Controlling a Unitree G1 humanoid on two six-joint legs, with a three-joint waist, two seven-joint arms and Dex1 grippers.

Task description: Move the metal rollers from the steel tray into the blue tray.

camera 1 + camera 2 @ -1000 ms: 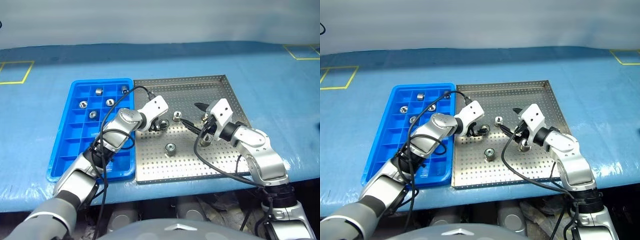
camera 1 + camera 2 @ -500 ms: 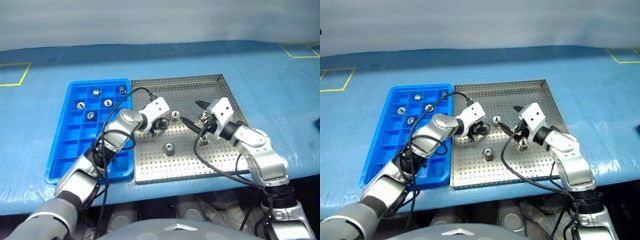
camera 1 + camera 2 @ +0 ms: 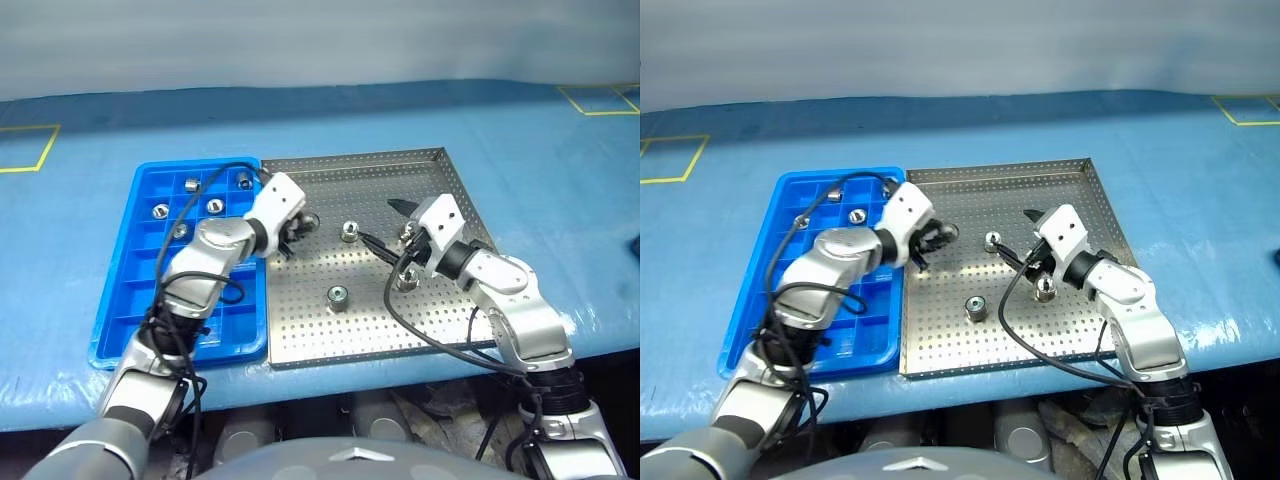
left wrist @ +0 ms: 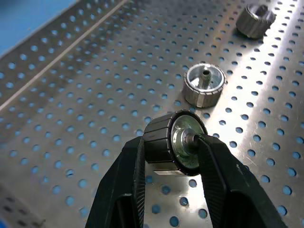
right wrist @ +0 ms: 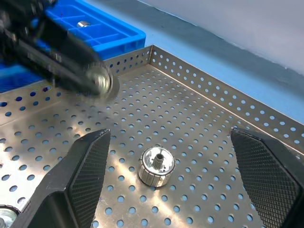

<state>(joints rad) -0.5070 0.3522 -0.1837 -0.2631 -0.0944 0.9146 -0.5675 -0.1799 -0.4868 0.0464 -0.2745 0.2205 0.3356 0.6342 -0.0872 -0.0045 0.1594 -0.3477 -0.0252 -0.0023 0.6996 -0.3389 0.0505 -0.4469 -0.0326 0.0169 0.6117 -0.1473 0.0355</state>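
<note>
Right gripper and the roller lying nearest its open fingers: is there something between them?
No. In the right wrist view, the right gripper is open, and before the roller lies bare perforated steel tray floor.

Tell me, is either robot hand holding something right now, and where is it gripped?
The left gripper pinches one metal roller, its fingers on the two flat end faces. The right gripper is open and holds nothing.

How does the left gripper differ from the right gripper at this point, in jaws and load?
The left gripper is shut on a metal roller, held clear above the steel tray; the right gripper stands open and empty. The left gripper sits near the tray's edge beside the blue tray; the right hangs over a loose roller farther in. Both have black fingers and hover over the steel tray.
</note>
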